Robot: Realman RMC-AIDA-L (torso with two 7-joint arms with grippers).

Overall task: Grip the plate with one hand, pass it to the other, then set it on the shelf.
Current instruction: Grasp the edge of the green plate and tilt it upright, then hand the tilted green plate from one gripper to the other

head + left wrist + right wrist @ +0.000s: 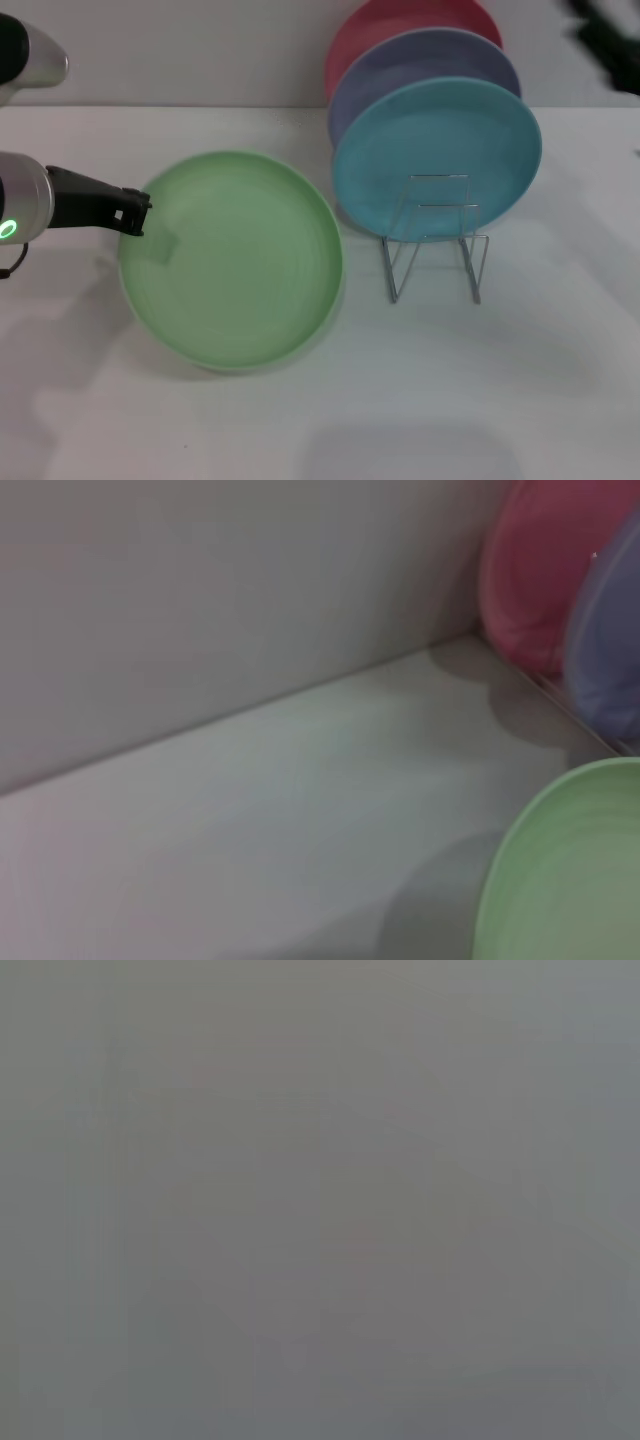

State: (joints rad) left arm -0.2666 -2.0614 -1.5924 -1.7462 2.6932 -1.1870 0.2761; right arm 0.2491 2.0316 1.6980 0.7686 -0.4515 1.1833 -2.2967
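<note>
Watching my left gripper (138,212) pinching the green plate's (235,262) rim near the worktop's left edge; such a shallow bite could slip once lifted. Right gripper state: cannot tell.

Bare table (560,380) right of green plate (235,260); teal plate (437,155) fills wire rack (435,245) rear.

Three plates leaning upright in a row on a white tabletop (500,400): teal-blue plate (437,158) at the front, lavender plate (400,70) overlapped behind it, pink plate (380,25) at the back, partly hidden. Behind them, a plain light wall (180,50). Soft shadows on the tabletop near the plates.
</note>
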